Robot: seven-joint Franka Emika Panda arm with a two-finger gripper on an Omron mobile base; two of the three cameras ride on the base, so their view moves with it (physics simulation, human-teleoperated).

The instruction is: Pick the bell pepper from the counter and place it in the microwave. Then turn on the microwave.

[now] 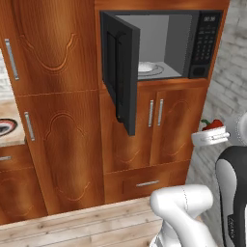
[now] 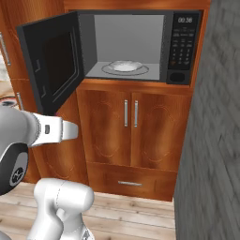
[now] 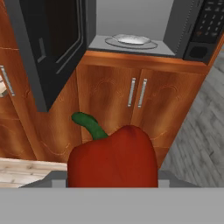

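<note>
The red bell pepper [image 3: 114, 158] with its green stem [image 3: 89, 124] sits close against the hand camera, held in my gripper [image 1: 212, 130], which is shut on it. From the left base view the bell pepper [image 1: 212, 124] is a small red shape above the white hand, right of and below the microwave [image 1: 193, 43]. The microwave door [image 1: 123, 72] stands swung open to the left. Inside, the glass turntable [image 2: 124, 67] lies on the grey floor. The keypad [image 2: 182, 40] is on the right side. My hand hangs in front of the lower cabinets, beneath the opening.
Wooden cabinet doors with metal handles [image 2: 130, 113] and a drawer [image 2: 129, 183] lie under the microwave. The counter [image 1: 10, 136] with a red-rimmed plate [image 1: 5, 126] is at far left. A grey brick wall [image 2: 215, 140] closes the right side.
</note>
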